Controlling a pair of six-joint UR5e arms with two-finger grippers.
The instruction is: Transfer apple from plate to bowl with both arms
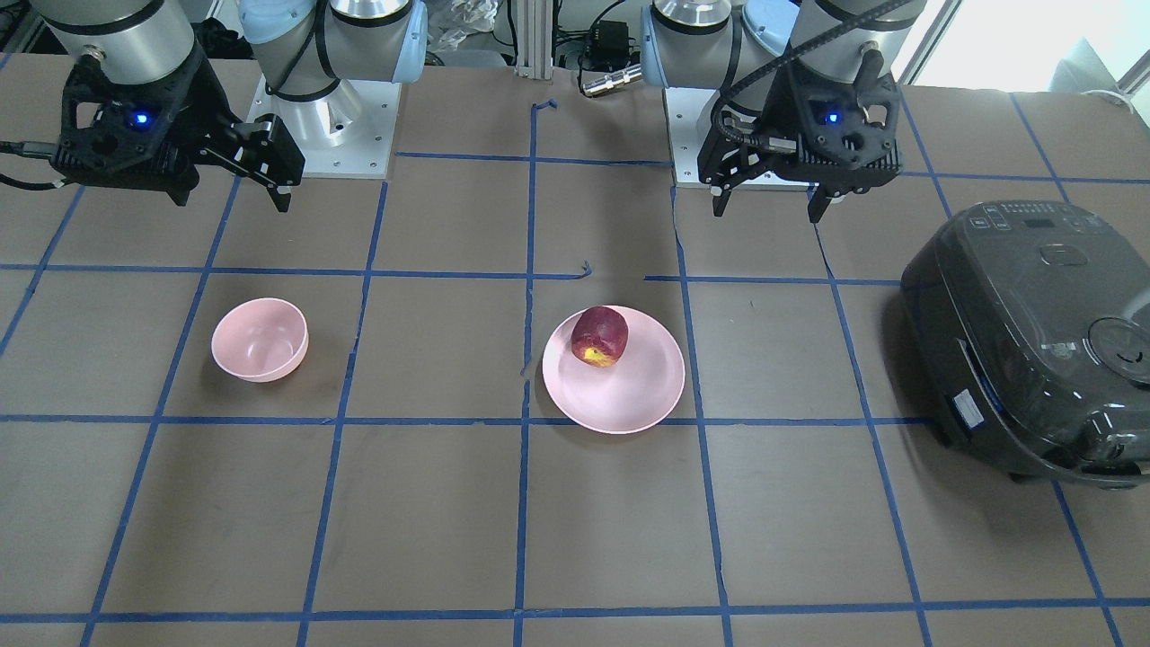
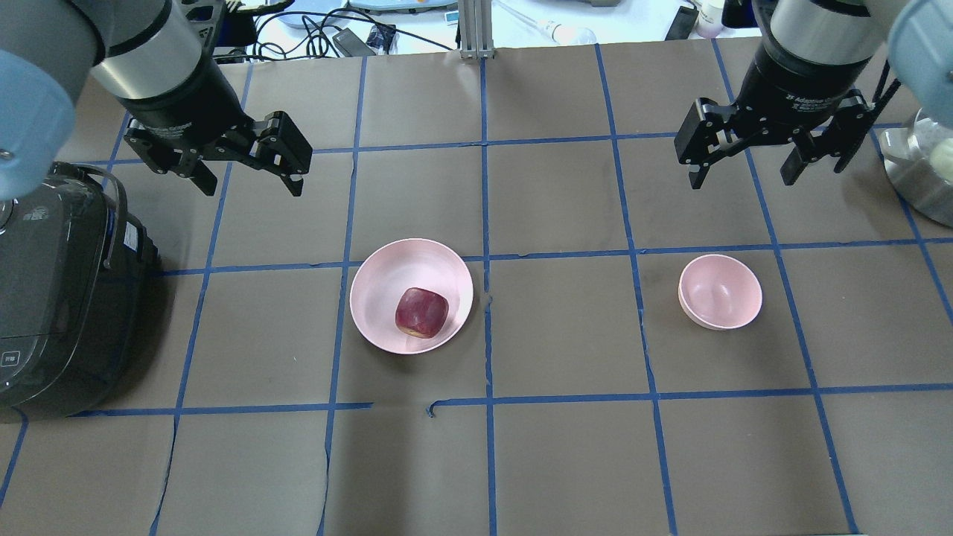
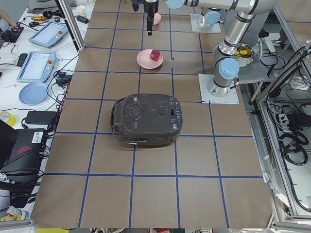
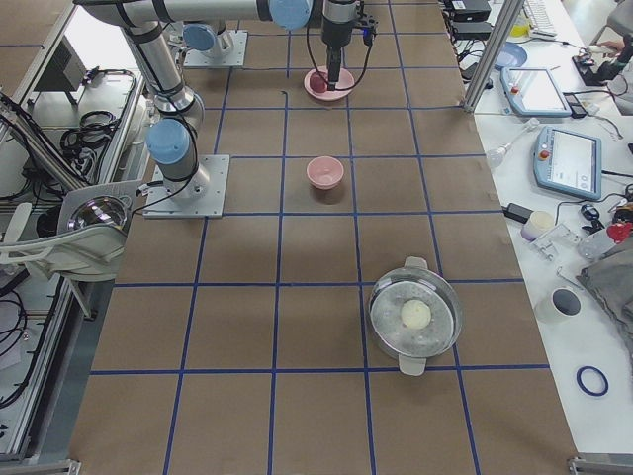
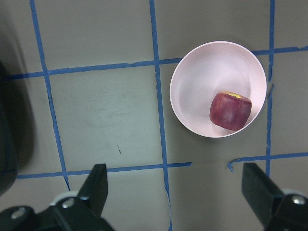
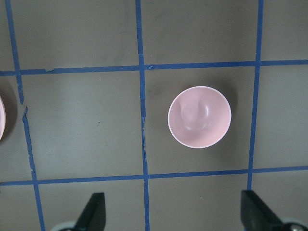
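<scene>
The dark red apple (image 1: 600, 336) with a yellow patch lies on the wide pink plate (image 1: 629, 395), toward the robot-side rim. It also shows in the overhead view (image 2: 421, 312) and the left wrist view (image 5: 230, 111). The small deep pink bowl (image 2: 720, 291) stands empty to the plate's right in the overhead view, and it fills the middle of the right wrist view (image 6: 199, 117). My left gripper (image 2: 250, 186) is open and empty, high above the table, beyond and to the left of the plate (image 2: 394, 275). My right gripper (image 2: 742, 181) is open and empty, high above and just beyond the bowl.
A dark rice cooker (image 2: 52, 298) stands at the table's left end, left of the plate. A metal pot with a glass lid (image 2: 919, 171) sits at the right edge. Blue tape lines grid the brown table top.
</scene>
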